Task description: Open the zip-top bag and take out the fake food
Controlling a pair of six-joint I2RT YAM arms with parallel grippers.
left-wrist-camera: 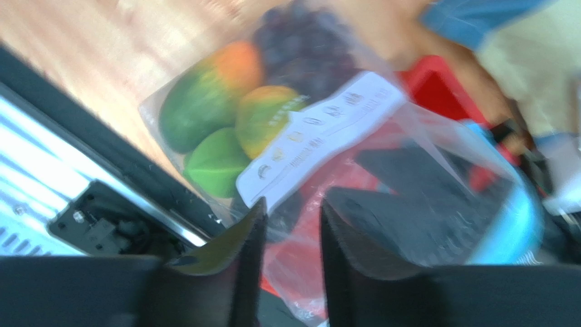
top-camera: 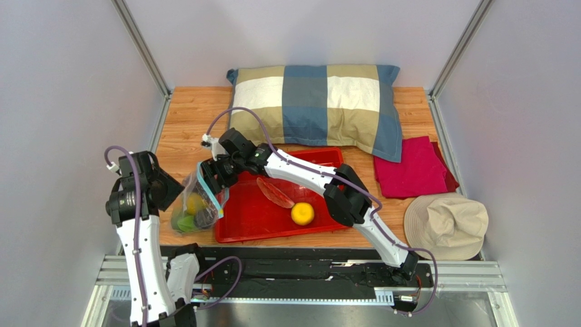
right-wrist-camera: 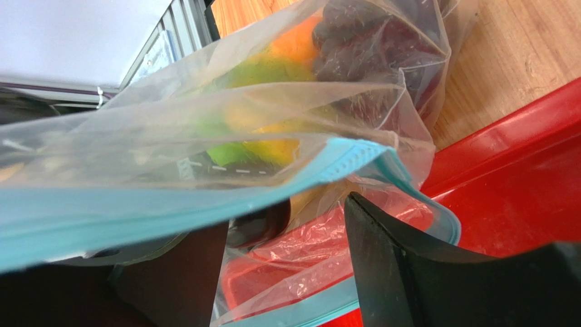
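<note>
Looking down, we find our right gripper (top-camera: 213, 182) at the mouth of the zip-top bag (top-camera: 185, 204), fingers spread with one zip lip between them. The bag stands at the red tray's (top-camera: 273, 228) left edge, mouth facing right, with fake food (left-wrist-camera: 204, 109) inside. Our left gripper (left-wrist-camera: 293, 208) flanks it, narrowly parted; whether it is pinching, we cannot tell. The white label (left-wrist-camera: 320, 129) is blurred and unreadable.

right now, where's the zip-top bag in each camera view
Top external: the zip-top bag lies left of centre, at the left edge of the red tray.
Left wrist: the bag fills the middle of the picture; the tray shows at upper right.
Right wrist: the bag spans the upper left and centre; the tray is at right.
Shared landmark: the red tray, beside the bag in all three views.
</note>
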